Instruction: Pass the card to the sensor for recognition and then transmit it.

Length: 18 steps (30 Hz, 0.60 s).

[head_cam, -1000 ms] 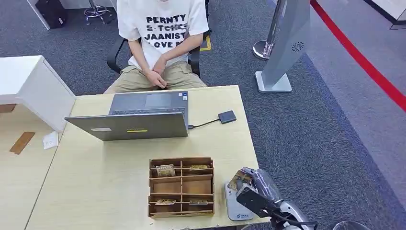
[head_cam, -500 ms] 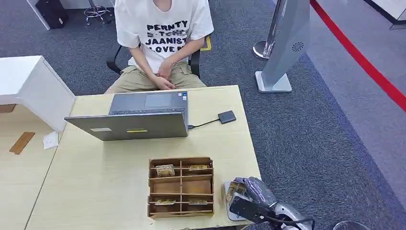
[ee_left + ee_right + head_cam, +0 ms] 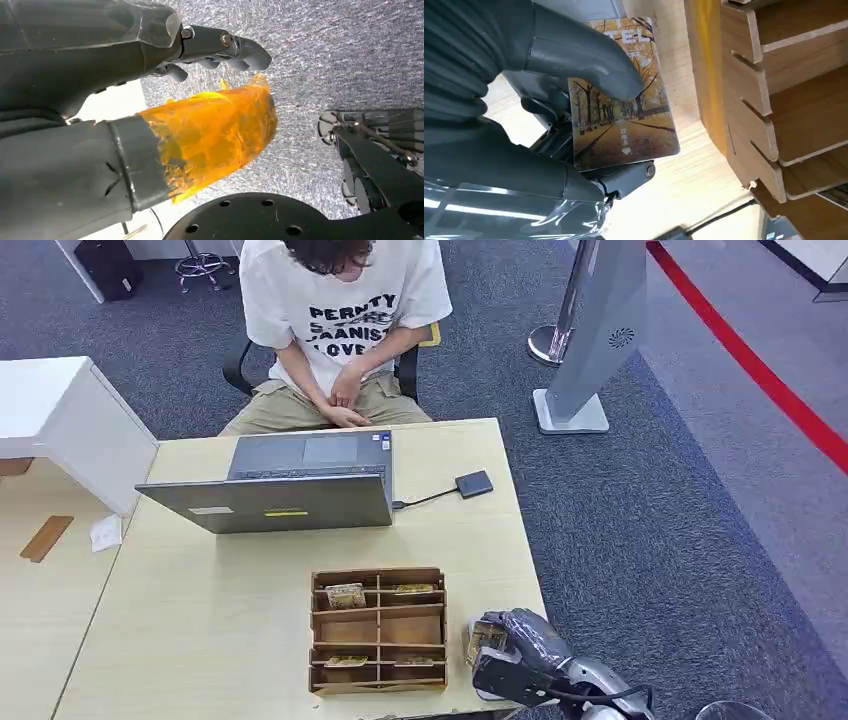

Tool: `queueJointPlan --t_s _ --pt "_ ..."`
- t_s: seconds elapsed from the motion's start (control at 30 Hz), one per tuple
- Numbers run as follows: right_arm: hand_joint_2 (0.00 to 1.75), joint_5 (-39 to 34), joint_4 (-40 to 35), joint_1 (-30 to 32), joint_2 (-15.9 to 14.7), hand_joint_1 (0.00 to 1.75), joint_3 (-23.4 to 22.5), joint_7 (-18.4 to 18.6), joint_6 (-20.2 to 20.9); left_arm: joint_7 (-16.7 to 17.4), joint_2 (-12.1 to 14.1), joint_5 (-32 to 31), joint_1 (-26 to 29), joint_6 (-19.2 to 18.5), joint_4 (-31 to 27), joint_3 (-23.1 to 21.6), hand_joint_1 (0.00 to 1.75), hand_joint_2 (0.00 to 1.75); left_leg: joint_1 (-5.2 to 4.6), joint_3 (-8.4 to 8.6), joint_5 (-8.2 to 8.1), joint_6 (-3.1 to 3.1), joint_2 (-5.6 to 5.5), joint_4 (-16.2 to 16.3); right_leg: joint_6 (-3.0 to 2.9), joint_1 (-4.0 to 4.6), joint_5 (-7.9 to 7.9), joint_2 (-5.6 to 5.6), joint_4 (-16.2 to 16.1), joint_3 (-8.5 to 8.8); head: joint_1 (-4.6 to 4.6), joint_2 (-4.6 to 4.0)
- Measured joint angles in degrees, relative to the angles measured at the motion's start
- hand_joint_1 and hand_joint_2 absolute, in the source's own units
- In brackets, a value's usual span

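Listing from the left: cabinet (image 3: 70, 430), white, standing at the table's (image 3: 200, 640) far left corner.
Laptop (image 3: 290, 485), grey, open, lid toward the robot, on the table's far half.
Person (image 3: 340, 330), seated on a chair behind the table, white printed shirt, hands together in the lap.
Organizer (image 3: 378, 630), wooden, divided into compartments, on the table's near part; small cards lie in several compartments.
Reader (image 3: 474, 484), small, dark, on the table right of the laptop, joined to it by a cable.
Card (image 3: 624, 120), printed with an autumn tree avenue, pinched between the thumb and fingers of the right robot hand (image 3: 510, 652); it sits just right of the organizer at the table's near right edge, low over the table. In the head view the hand covers what lies beneath it.
Stand (image 3: 590, 330), grey, upright on the carpet right of the table.
Stripe (image 3: 750, 355), red, running across the carpet at far right.
Left robot hand (image 3: 165, 85), hanging over grey carpet, fingers spread apart with nothing between them, thumb tip wrapped in orange film.
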Motion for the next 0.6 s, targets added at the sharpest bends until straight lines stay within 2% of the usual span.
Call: queueJointPlan --t_s 0.6 --pt "1.75 2.7 -0.2 0.1 0.4 1.75 0.2 1.4 -4.5 0.0 0.0 0.4 0.0 0.3 0.0 0.0 0.00 0.00 0.00 0.03 0.00 0.00 -0.01 0.0 0.01 0.00 0.00 -0.01 0.0 0.04 0.02 0.00"
